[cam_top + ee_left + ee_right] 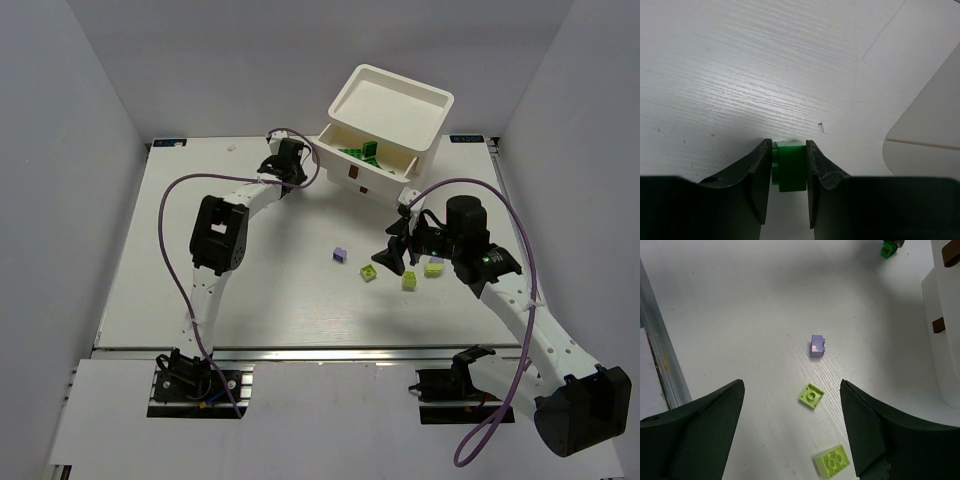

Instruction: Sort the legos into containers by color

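Now I am pinching a dark green brick point(790, 170) in my left gripper point(789, 146), since it belongs with the greens point(362, 152) lying in the open drawer point(340, 166) nearby; my right gripper point(791, 385) is hovering wide open over a lime brick point(811, 396) and a purple brick point(817, 346).

Both arms point(205, 292) wear white links and black joints — a purple cable point(165, 235) loops along each.
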Tool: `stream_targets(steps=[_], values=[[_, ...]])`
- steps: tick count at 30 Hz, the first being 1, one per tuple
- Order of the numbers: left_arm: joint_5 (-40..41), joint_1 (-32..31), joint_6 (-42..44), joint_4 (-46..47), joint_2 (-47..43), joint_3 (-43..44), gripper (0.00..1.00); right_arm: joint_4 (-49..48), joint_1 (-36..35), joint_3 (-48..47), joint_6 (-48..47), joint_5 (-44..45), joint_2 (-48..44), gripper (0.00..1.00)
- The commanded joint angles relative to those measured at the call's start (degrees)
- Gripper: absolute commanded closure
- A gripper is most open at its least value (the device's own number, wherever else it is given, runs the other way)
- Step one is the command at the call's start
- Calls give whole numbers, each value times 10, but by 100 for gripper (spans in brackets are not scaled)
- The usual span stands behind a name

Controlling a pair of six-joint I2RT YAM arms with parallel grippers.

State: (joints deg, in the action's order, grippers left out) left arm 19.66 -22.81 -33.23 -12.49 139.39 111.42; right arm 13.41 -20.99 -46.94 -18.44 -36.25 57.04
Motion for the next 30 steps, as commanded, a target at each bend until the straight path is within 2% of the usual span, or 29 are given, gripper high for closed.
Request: stream_targets(steps=[1,7,10,16,21,24,26,27,28,30], values=[[3,4,-2,-15,-11,4,63,-9,3,2,0,-16,-8,18],[-1,9,-1,0,-62,-51,80,-14,9,6,2,-22,-9,18],[-22,15,-9,24,-124,-122,89,-14,12,8,3,-25,-10,18],[-71,34,-37,88,-263,-309,100,-19,20,12,9,-37,-13,18],[-107,40,-35,105,-389,-406,100,-17,23,13,12,-48,-11,20],[-185,40,-28,147,-446,-436,100,-15,26,12,12,-53,-7,31],[-266,40,-26,169,-468,-433,100,-21,26,11,30,-46,-3,76],[-288,33,-26,177,-472,-428,100,-21,25,9,33,-42,-1,91],[-305,33,-29,179,-473,-413,100,-17,26,6,34,-41,4,100],[-352,28,-39,197,-475,-396,100,-19,28,5,38,-39,3,100]])
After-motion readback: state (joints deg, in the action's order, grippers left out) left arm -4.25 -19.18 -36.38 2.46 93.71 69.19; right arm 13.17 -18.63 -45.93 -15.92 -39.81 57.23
